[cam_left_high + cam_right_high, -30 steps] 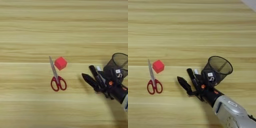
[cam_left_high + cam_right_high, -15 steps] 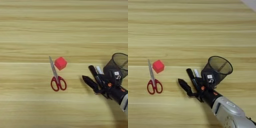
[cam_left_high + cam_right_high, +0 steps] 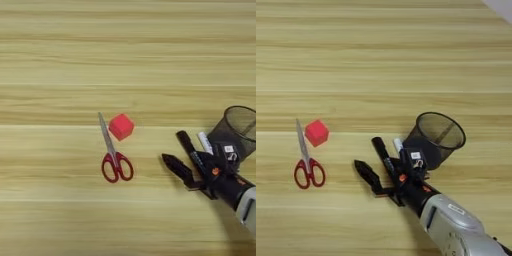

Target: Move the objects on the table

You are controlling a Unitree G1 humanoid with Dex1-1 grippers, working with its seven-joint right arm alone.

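- Objects on the wood-grain tabletop point(image 3: 60, 60): one red cube point(image 3: 121, 126), one pair of red-handled scissors point(image 3: 113, 157) beside it.
- One black mesh cup point(image 3: 439, 136) at right.
- Right hand point(image 3: 375, 159), fingers spread, one lying along a black marker point(image 3: 383, 154); white marker point(image 3: 398, 145) behind.

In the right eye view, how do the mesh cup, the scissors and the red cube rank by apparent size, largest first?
1. Mesh cup
2. Scissors, longer than the cup is wide, but thin
3. Red cube
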